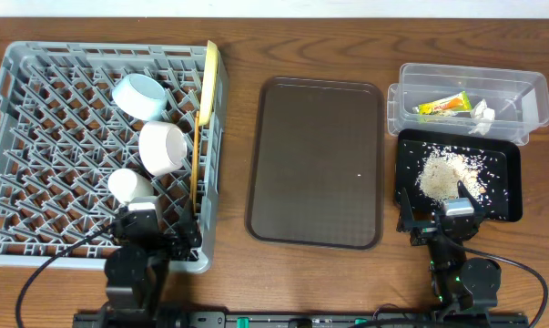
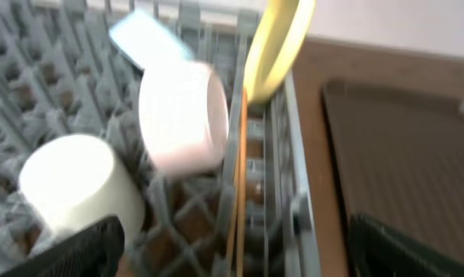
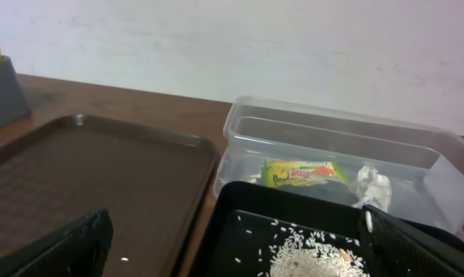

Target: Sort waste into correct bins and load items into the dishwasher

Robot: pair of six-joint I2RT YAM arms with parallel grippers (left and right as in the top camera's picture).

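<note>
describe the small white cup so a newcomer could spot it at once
Start at the big grey dish rack on the left. Three vessels lie in a diagonal row beside the upright yellow plate: light blue bowl farthest, white bowl in the middle, small white cup nearest the robot. It is the smallest, plain white and straight-sided.

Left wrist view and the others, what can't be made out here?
- Left wrist view: motion blur smears the light blue bowl and chopsticks; their count is unclear.
- Overhead: print on the wrapper is too small to read.
- Right wrist view: the black tray is cut off by the bottom edge.
</note>
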